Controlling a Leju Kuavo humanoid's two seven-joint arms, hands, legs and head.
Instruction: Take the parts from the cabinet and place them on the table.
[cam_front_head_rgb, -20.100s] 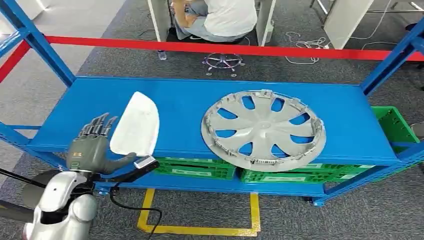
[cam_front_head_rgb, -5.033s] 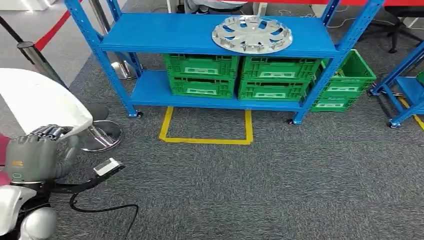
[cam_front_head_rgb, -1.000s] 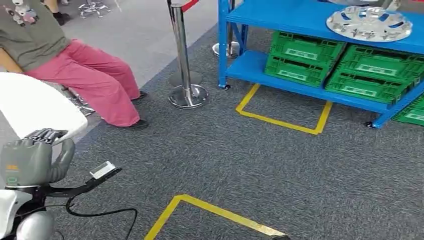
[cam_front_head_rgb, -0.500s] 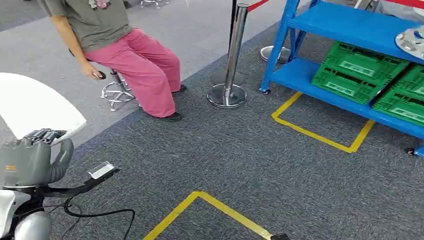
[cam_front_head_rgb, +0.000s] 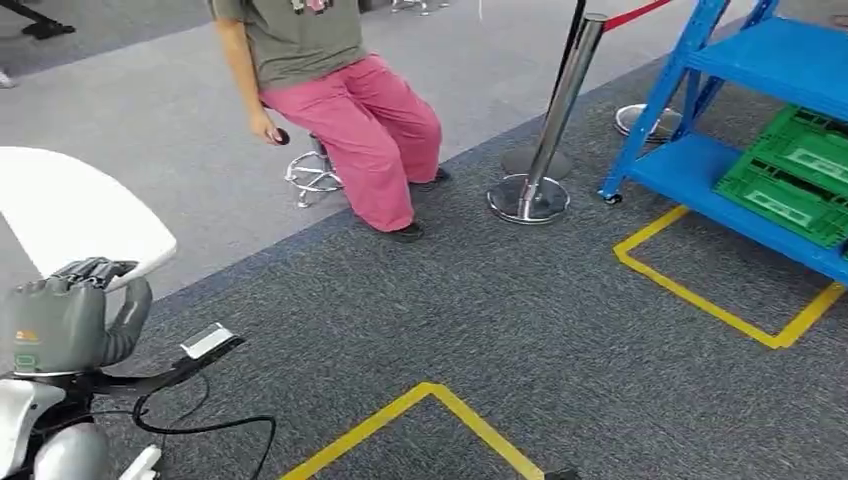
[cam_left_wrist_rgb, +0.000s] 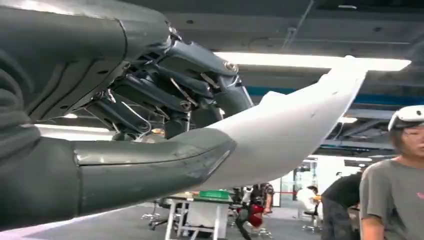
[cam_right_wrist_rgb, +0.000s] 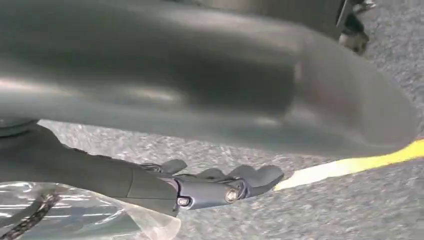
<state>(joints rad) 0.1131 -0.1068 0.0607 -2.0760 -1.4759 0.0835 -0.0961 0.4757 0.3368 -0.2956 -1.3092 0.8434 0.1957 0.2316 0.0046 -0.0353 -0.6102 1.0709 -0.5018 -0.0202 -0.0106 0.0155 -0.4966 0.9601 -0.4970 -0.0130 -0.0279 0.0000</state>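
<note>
The whole head view is shifting compared with half a second ago — the blue shelf rack (cam_front_head_rgb: 760, 90) is sliding off toward the far right edge, and the seated person in pink trousers (cam_front_head_rgb: 340, 110) is coming nearer the centre. This is reading as the robot turning away from the rack rather than any object moving; the carry phase is under way and the destination surface is yet to appear.

The left hand (cam_front_head_rgb: 70, 320) is grasping the white panel (cam_front_head_rgb: 80, 215) at near left, fingers curled over its near edge, thumb (cam_left_wrist_rgb: 145, 165) pressing beneath. The panel is a smooth, curved, glossy white shell tapering to a rounded tip — probably light but broad.

The right hand (cam_right_wrist_rgb: 210, 187) is hanging over the grey carpet (cam_front_head_rgb: 520, 330), fingers loosely extended and holding nothing. A steel barrier post (cam_front_head_rgb: 545, 130) is standing beside yellow floor tape (cam_front_head_rgb: 710, 300).
</note>
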